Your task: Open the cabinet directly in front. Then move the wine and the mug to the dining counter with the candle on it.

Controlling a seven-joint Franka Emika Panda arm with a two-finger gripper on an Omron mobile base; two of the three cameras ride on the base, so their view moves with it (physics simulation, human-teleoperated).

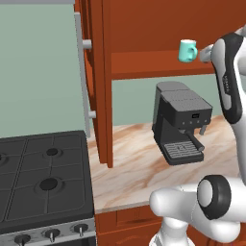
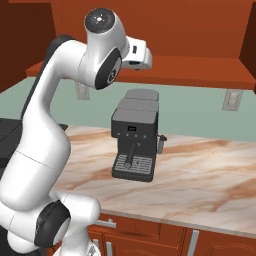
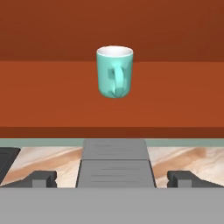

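Note:
The cabinet stands open, its door swung out to the left with a silver bar handle. On its shelf sits the teal mug, upright, handle turned toward the hand camera. From the left base view the mug is just left of my gripper. In the hand view my gripper is open, fingertips wide apart, short of the mug and slightly below it, holding nothing. The wine, the dining counter and the candle are out of view.
A dark coffee machine stands on the marble worktop right under the shelf and under my hand. A black cooktop lies to the left. Wall outlets sit on the green backsplash.

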